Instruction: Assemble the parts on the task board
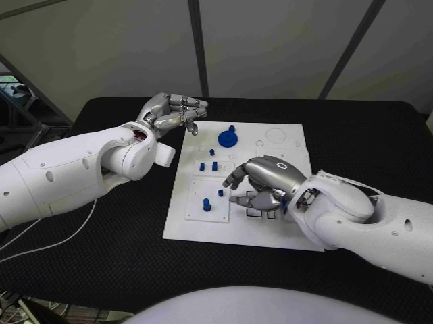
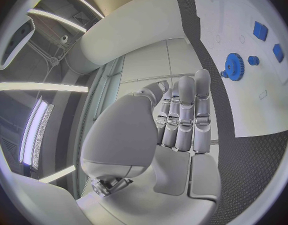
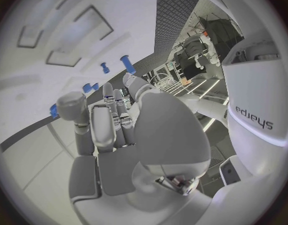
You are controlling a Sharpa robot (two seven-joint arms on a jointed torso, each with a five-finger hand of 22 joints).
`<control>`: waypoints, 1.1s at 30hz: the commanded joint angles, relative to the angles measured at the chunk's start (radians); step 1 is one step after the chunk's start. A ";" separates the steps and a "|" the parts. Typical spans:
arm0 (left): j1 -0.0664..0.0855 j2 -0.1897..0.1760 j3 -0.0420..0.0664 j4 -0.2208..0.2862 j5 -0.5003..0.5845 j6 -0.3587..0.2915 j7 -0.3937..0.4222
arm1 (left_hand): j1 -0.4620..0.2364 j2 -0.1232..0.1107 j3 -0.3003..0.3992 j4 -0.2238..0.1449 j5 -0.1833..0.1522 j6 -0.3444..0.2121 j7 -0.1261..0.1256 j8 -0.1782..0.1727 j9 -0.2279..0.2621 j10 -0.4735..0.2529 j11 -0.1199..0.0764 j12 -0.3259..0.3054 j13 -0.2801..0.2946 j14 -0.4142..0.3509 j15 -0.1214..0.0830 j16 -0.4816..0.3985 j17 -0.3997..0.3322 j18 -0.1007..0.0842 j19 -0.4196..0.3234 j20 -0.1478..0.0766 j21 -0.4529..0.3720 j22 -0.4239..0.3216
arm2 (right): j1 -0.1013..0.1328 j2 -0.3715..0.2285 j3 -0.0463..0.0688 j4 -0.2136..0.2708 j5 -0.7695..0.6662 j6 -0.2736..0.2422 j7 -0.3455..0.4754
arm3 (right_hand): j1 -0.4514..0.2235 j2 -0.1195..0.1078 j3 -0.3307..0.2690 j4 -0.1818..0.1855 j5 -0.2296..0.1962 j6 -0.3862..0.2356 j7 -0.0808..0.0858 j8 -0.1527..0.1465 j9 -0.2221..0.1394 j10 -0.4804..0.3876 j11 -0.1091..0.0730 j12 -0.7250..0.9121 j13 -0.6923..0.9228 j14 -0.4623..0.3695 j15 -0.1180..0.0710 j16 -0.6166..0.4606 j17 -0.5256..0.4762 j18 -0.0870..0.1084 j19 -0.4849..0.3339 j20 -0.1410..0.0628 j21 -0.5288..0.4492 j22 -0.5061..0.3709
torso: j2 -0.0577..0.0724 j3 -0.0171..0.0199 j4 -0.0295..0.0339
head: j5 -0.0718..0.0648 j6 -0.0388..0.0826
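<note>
The white task board (image 1: 275, 233) lies mid-table. On it stand a blue gear (image 1: 228, 138) (image 2: 234, 66) and small blue parts (image 1: 213, 152) (image 1: 207, 202) (image 2: 260, 31) (image 3: 126, 62). My left hand (image 1: 172, 111) (image 2: 181, 115) hovers above the board's far left corner; its fingers lie close together and nothing sits in them. My right hand (image 1: 265, 183) (image 3: 113, 120) is well above the board's middle, fingers curled above the black-outlined squares (image 1: 245, 210). A small blue part (image 1: 221, 193) (image 3: 54, 110) shows just beside its thumb. What is under its fingers is the board.
The board's far right part carries round recesses (image 1: 275, 136). Black table (image 1: 372, 135) surrounds the board on all sides. My left forearm (image 1: 70, 169) crosses the table's left side, and the right forearm (image 1: 372, 223) covers the board's near right corner.
</note>
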 commanded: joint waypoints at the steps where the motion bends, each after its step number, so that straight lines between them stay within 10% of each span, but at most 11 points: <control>1: 0.001 -0.004 0.000 0.002 0.002 0.013 0.000 | -0.010 -0.002 -0.006 -0.001 -0.004 -0.004 -0.001 -0.004 -0.001 -0.006 0.002 0.004 0.001 -0.006 0.004 -0.002 -0.001 -0.019 -0.001 0.002 -0.005 -0.001 | 0.004 -0.061 0.008 0.022 0.221 -0.057 0.000 | -0.013 0.006 -0.007 0.016 0.019 0.027 -0.010 0.013 0.004 0.079 -0.018 0.040 0.018 0.015 -0.018 0.014 0.020 0.005 0.029 -0.008 0.028 0.037 | -0.001 -0.0013 -0.0041 | -0.032 0.015; 8: 0.001 -0.013 -0.003 0.012 0.002 0.014 -0.002 | -0.010 -0.001 -0.006 -0.002 -0.004 -0.004 -0.001 -0.004 -0.001 -0.007 0.002 0.006 0.002 -0.007 0.004 -0.001 -0.002 -0.018 -0.001 0.003 -0.006 -0.002 | 0.005 -0.212 0.017 0.074 0.299 -0.048 -0.080 | -0.080 -0.027 -0.092 0.064 0.062 0.073 -0.054 0.051 0.019 0.232 -0.067 0.191 0.140 0.042 -0.060 0.069 0.106 -0.022 0.104 -0.050 0.119 0.172 | -0.005 -0.0027 -0.0163 | -0.083 0.029; 14: 0.001 -0.016 -0.006 0.023 0.002 0.016 -0.003 | -0.010 -0.001 -0.006 -0.002 -0.004 -0.004 -0.001 -0.004 -0.001 -0.007 0.002 0.006 0.002 -0.007 0.004 -0.001 -0.002 -0.018 -0.001 0.003 -0.006 -0.002 | 0.003 -0.296 0.018 0.116 0.244 -0.028 -0.196 | -0.132 -0.020 -0.229 0.129 0.155 0.067 -0.072 0.097 0.059 0.249 -0.081 0.752 0.752 0.065 -0.073 0.151 0.240 -0.047 0.157 -0.067 0.202 0.299 | -0.005 -0.0036 -0.0233 | -0.121 0.032; 21: 0.001 -0.020 -0.007 0.032 0.002 0.019 -0.006 | -0.010 -0.001 -0.007 -0.002 -0.004 -0.004 -0.001 -0.003 0.000 -0.007 0.001 0.007 0.002 -0.007 0.004 -0.001 -0.002 -0.018 -0.001 0.003 -0.007 -0.003 | -0.006 -0.335 0.017 0.147 0.149 0.007 -0.304 | -0.123 0.003 -0.353 0.196 0.166 0.026 -0.069 0.147 0.107 0.233 -0.078 0.963 1.007 0.069 -0.067 0.177 0.286 -0.052 0.165 -0.062 0.225 0.335 | -0.005 -0.0047 -0.0294 | -0.133 0.026; 33: 0.001 -0.027 -0.008 0.043 0.002 0.019 -0.005 | -0.011 -0.001 -0.007 -0.002 -0.005 -0.003 -0.001 -0.003 0.000 -0.006 0.001 0.007 0.002 -0.007 0.004 -0.001 -0.003 -0.018 -0.001 0.003 -0.007 -0.003 | -0.058 -0.316 0.015 0.152 0.062 0.051 -0.399 | -0.153 0.026 -0.427 0.206 0.169 0.006 -0.069 0.183 0.136 0.231 -0.075 0.995 1.061 0.070 -0.066 0.185 0.301 -0.054 0.169 -0.059 0.234 0.350 | -0.005 -0.0050 -0.0273 | -0.131 0.014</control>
